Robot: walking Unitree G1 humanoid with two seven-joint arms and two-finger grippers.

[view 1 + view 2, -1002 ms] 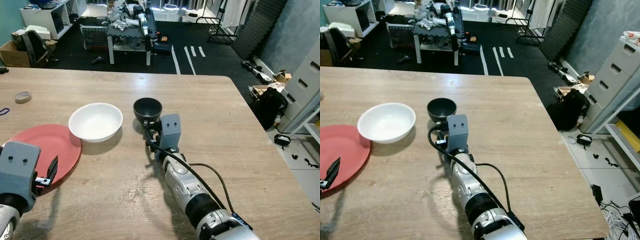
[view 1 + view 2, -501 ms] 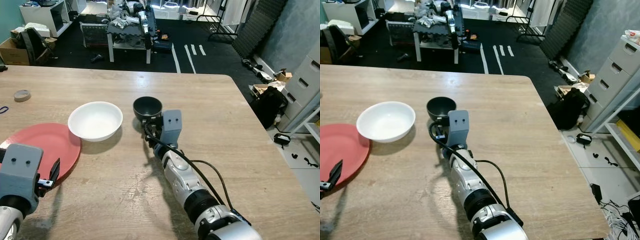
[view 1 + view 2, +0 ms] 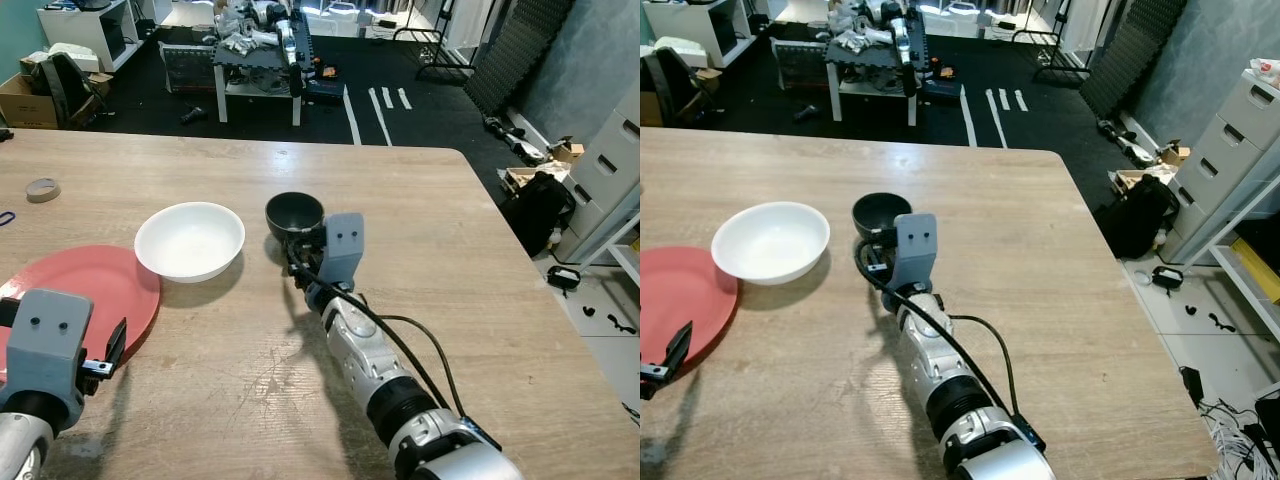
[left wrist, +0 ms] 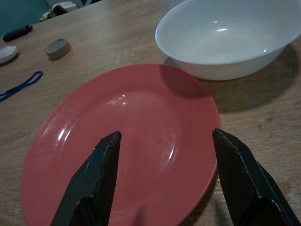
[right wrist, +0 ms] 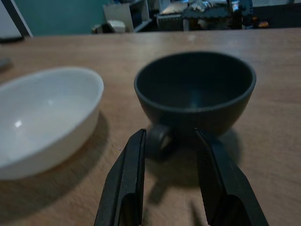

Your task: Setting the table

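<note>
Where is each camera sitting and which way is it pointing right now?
Head eyes: forward and down over the wooden table; both silver arms show.
Left wrist: along the open left gripper over the red plate.
Right wrist: along the open right gripper, whose fingers flank the black cup handle.
Both wrist views share the white bowl.

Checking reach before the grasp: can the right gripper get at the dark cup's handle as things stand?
Probably yes. The right gripper is open right at the dark cup, its handle facing into the gap between the fingers, nothing between them. The white bowl sits apart to one side.
</note>
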